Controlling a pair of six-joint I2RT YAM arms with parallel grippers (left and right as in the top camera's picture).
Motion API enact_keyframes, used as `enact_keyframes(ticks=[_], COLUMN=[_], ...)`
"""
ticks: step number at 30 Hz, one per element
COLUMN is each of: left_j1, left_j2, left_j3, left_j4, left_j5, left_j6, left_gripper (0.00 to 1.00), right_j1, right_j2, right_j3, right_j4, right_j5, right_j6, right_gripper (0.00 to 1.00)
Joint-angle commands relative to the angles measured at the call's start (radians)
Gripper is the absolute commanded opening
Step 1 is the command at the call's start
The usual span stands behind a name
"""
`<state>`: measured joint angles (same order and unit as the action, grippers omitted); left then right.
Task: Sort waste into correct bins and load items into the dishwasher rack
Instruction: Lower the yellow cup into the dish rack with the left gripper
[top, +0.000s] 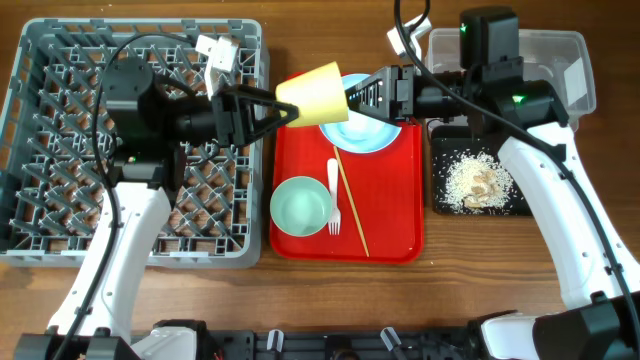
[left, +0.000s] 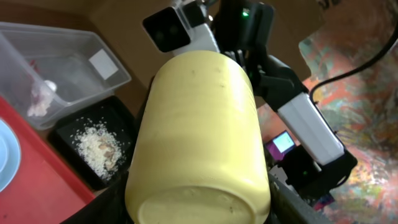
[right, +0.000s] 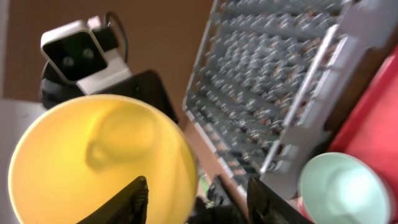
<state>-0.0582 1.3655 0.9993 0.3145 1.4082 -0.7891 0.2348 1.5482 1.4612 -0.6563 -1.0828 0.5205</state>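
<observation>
Holding the cup: left gripper (top: 283, 108) is clamping the yellow cup (top: 313, 92) by its base, at upper centre of the overhead frame, over the red tray (top: 395, 200).
Right gripper (right: 199, 182): fingers are standing apart, straddling the rim.
Right wrist view: is showing the cup's open mouth, hidden overhead.

no readable text; the white label (left: 101, 62) on the clear tub (left: 68, 46) looks blank.

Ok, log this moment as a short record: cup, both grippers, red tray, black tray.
yellow cup: airborne, on its side, mouth toward the right gripper
left gripper: shut on the cup's base end
right gripper: open, at the cup's rim
red tray: pale blue bowl, pale green bowl, white plastic fork, wooden stick
black tray: rice-like crumbs
</observation>
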Motion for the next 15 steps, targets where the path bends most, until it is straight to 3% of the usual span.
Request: enact_keyframes(ticks=[1,3,7,10,15], left_j1=[0.052,0.067,0.083,0.105,0.156], left_j2=[0.004,0.003,-0.005,-0.066,-0.157], left_j3=[0.009,0.009,0.01,0.07,0.192], left_j4=[-0.182,-0.327,-0.708,-0.956,-1.253], left_j5=[-0.059,-0.148,-0.578,-0.867,-1.177], left_j6=[0.196,0.298,0.483,0.498,0.494], left_gripper=[0.57,0.57,0.47,0.35,0.12], right_j1=[0.001,0.001,0.001,-0.006,-0.028], right_j2=[0.006,0.006,0.005,0.005,-0.032], right_j3=[0.003,0.003,0.003,0.005,0.005], right_j4=[0.001,0.001,-0.069,-0.173,-0.306], right_j5=[0.168,0.233,0.404,0.523,0.726], right_j6=[0.003,-0.011,-0.055,-0.105,-0.174], right_gripper=[0.53,0.54,0.55,0.54,0.53])
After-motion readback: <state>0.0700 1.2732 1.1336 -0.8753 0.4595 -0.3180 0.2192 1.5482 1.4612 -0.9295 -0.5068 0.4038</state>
